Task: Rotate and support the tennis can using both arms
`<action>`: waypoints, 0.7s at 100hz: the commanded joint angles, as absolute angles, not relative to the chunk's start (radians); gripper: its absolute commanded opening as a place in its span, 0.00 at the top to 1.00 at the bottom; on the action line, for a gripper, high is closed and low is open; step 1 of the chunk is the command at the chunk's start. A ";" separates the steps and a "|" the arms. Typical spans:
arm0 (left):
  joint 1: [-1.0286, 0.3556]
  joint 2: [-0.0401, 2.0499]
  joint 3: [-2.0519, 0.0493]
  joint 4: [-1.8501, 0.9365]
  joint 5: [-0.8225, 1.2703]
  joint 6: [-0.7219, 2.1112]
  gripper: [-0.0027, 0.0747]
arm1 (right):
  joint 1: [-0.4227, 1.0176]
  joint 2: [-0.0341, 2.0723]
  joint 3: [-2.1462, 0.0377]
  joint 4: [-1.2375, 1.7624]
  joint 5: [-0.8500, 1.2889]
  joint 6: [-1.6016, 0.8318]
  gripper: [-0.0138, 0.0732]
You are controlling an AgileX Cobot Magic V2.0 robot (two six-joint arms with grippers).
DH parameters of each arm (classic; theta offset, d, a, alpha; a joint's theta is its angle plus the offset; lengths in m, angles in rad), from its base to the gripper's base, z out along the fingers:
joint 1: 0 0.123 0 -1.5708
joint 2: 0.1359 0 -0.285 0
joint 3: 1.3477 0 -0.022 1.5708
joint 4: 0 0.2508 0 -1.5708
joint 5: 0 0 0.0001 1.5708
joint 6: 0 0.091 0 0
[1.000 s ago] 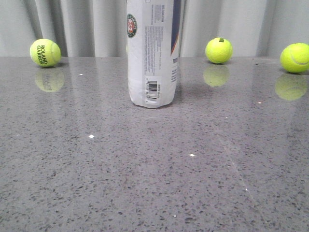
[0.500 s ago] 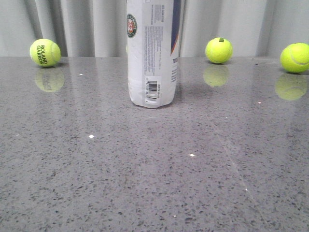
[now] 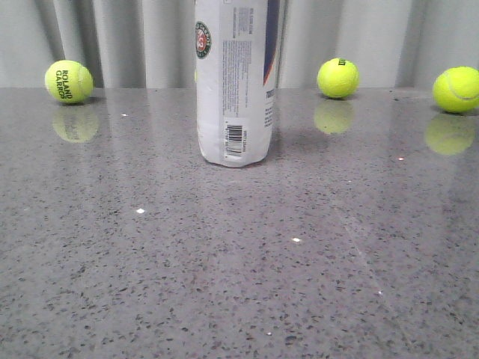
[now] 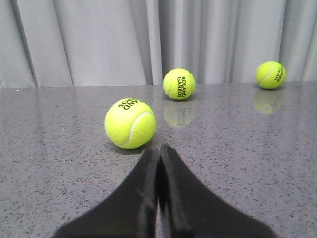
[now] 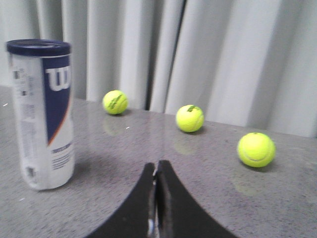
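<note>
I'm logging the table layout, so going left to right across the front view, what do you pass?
Tennis ball marked Roland Garros → tennis can, standing upright → second tennis ball → third tennis ball at the right edge.

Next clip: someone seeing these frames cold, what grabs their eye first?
The tennis can dominates, standing upright on the grey speckled table in the middle of the front view, its top cut off by the frame. Bright yellow tennis balls come next, lined along the curtain behind it: one on the left and two on the right. Neither arm touches the can; the left gripper and right gripper both have their fingers pressed together.
</note>
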State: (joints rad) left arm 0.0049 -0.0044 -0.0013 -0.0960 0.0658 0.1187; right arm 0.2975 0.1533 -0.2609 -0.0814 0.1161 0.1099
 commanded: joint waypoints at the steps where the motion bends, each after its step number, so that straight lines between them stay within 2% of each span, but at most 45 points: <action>1: 0.008 -0.039 0.045 -0.097 -0.009 0.109 0.99 | 0.235 0.166 -0.227 -0.062 -0.081 0.110 0.92; 13: 0.008 -0.039 0.045 -0.097 -0.009 0.109 0.99 | 0.142 0.144 -0.162 -0.033 -0.141 0.110 0.92; 32: 0.008 -0.039 0.045 -0.097 -0.009 0.109 0.99 | 0.057 0.092 -0.084 -0.030 -0.109 0.110 0.92; 51: 0.008 -0.039 0.045 -0.097 -0.009 0.109 0.99 | 0.031 0.016 0.012 -0.030 -0.106 0.110 0.92; 70: 0.008 -0.039 0.045 -0.097 -0.009 0.109 0.99 | 0.024 -0.040 0.010 -0.035 0.029 0.109 0.92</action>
